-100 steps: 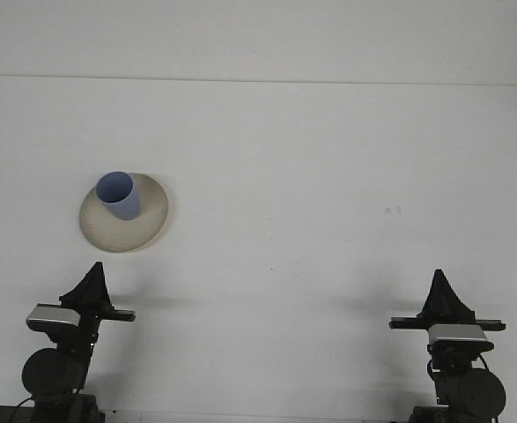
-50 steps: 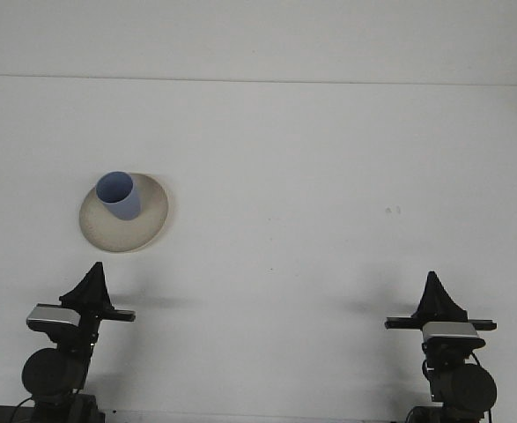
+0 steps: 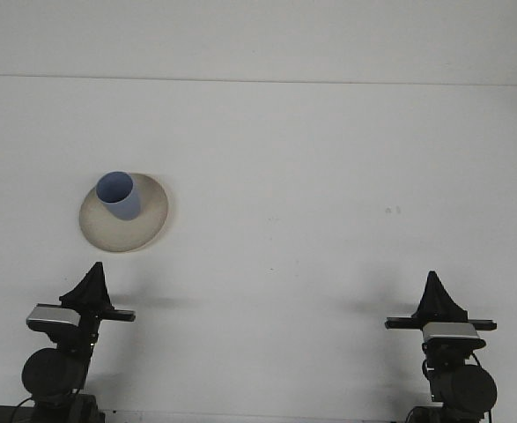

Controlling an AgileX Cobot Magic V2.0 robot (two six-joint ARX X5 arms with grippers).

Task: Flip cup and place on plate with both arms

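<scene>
A light blue cup [image 3: 120, 196] stands mouth up on the cream plate [image 3: 144, 231], on the plate's back left part and leaning a little to the left. My left gripper [image 3: 96, 267] hovers at the front left, well short of the plate, with its black fingers meeting in a point and nothing between them. At the front right my right gripper [image 3: 433, 278] sits far from the cup, its fingers likewise together and empty.
The white table [image 3: 311, 176] runs back to a pale wall. A small dark mark [image 3: 393, 210] lies on the right side of the table.
The right gripper shifted slightly left and back toward the robot a second ago, then stopped. The left arm, the cup and the plate have stayed still.
</scene>
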